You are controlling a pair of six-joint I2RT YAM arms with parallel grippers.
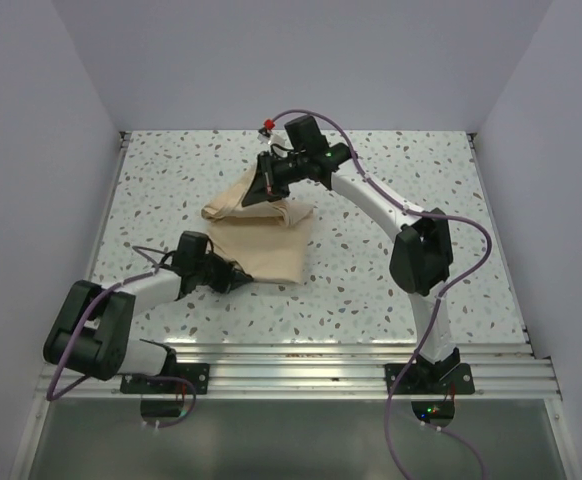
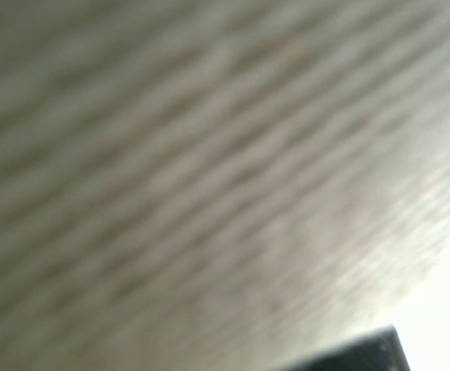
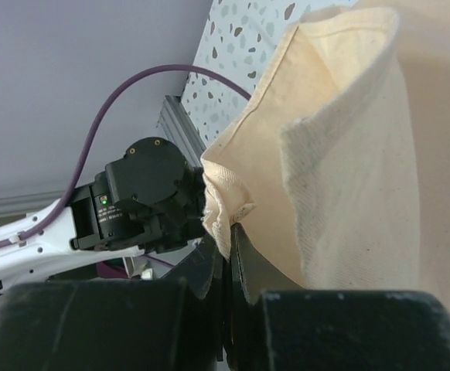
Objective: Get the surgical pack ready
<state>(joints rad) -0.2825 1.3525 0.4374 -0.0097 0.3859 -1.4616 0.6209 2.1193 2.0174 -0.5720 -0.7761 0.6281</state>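
The tan sheet (image 1: pixel 266 245) of the surgical pack lies bunched on the speckled table, its far left part pulled up into a fold. My right gripper (image 1: pixel 256 190) is shut on that raised corner; in the right wrist view the cloth (image 3: pixel 349 154) is pinched between the closed fingertips (image 3: pixel 226 232). Down at the sheet's near left corner is my left gripper (image 1: pixel 239 275), shut, its tips on the cloth edge. Blurred tan cloth (image 2: pixel 209 170) fills the left wrist view. Tray, scissors, gauze and packets are out of view.
A small red piece is mounted on the right wrist. Purple cables trail from both arms. A metal rail (image 1: pixel 301 360) runs along the near edge. White walls close in on three sides.
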